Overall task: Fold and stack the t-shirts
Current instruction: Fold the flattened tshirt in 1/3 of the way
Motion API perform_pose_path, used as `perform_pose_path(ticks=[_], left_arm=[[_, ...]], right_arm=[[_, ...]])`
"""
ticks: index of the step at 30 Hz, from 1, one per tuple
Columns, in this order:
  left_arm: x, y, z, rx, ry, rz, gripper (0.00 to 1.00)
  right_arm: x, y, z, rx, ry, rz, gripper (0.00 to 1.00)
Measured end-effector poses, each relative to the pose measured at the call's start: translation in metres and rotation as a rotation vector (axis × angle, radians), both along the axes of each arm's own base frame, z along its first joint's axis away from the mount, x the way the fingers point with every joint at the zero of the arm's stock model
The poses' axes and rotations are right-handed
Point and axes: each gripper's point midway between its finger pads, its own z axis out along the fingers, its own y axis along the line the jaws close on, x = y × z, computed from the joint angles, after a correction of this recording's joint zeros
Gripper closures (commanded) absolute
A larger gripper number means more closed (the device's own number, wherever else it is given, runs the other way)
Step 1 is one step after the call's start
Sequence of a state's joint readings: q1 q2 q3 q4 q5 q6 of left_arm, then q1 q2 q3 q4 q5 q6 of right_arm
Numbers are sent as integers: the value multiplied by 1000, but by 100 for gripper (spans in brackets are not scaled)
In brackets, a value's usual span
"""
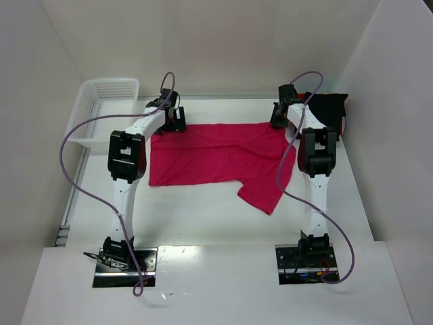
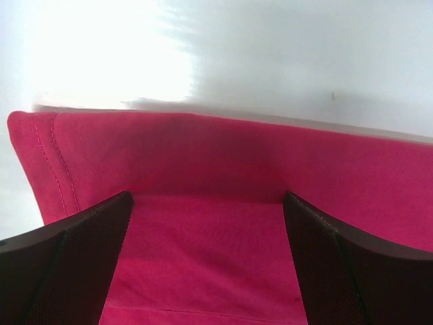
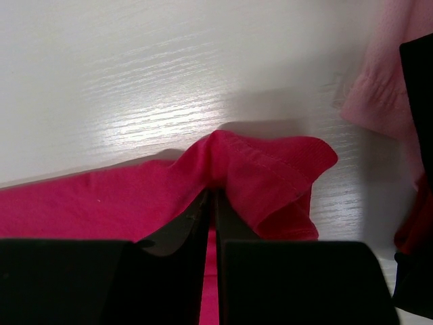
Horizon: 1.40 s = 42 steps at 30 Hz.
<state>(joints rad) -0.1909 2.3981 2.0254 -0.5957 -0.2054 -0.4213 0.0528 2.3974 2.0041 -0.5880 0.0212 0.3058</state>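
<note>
Cloth soft, limp, light; crimson t-shirt [image 1: 216, 159] pinched at bunched edge in right gripper [image 3: 211, 196]; left gripper [image 2: 206, 203] spread wide over hem, best closed on corner leftward.

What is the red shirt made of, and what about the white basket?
The red shirt looks like soft matte knit cloth, maybe cotton: it wrinkles and has stitched hems. The white basket looks like hard plastic, with a mesh of small holes.
</note>
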Motion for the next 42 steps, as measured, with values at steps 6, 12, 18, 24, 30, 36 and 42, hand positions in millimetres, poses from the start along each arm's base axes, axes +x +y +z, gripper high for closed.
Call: perform_pose_path(ticks=[6, 12, 18, 24, 30, 36, 42], left_arm=[[16, 3, 1, -2, -11, 7, 0], [38, 6, 3, -3, -32, 14, 0], [54, 7, 4, 6, -48, 2, 0], [54, 8, 5, 8, -40, 1, 0], [43, 6, 19, 14, -23, -30, 0], [15, -28, 98, -49, -109, -155, 0], [-48, -134, 196, -369, -281, -502, 0]], right_arm=[[0, 1, 0, 2, 1, 2, 89], [1, 1, 2, 6, -2, 4, 89], [14, 3, 23, 12, -51, 4, 89], [28, 5, 44, 22, -111, 5, 80], [18, 12, 48, 56, -104, 43, 55], [-26, 22, 93, 95, -141, 115, 34], [-66, 32, 157, 136, -280, 196, 45]])
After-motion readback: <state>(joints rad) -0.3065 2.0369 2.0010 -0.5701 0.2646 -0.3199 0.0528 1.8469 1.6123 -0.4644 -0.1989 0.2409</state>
